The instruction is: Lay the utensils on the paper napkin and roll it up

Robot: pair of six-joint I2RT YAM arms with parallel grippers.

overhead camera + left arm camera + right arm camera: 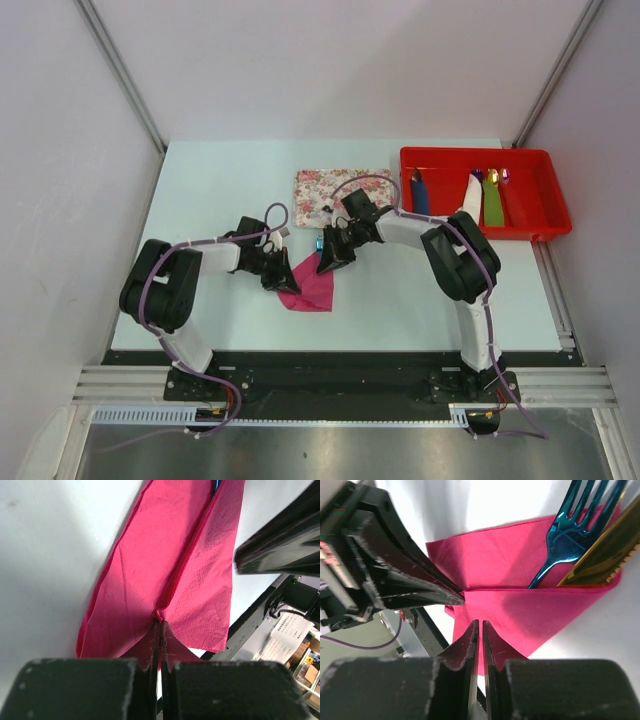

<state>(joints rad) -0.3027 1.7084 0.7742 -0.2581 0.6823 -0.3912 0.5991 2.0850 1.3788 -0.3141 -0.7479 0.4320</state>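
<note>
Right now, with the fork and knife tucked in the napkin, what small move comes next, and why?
Probably draw the left claw, shut on an edge of the paper napkin, a little across the fork and knife to start the roll. One flap already covers their handles, and the right claw, jaws nearly together at the fold, looks set to steady it.

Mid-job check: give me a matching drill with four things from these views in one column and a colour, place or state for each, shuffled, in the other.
Things:
1. fork
2. knife
3. left gripper
4. red bin

Descriptions:
A. far right, holding rolled bundles
B. shut on a fold of the paper napkin
C. shiny gold, lower end under a napkin flap
D. teal, tines showing

Pairs: 1-D, 2-C, 3-B, 4-A
</note>
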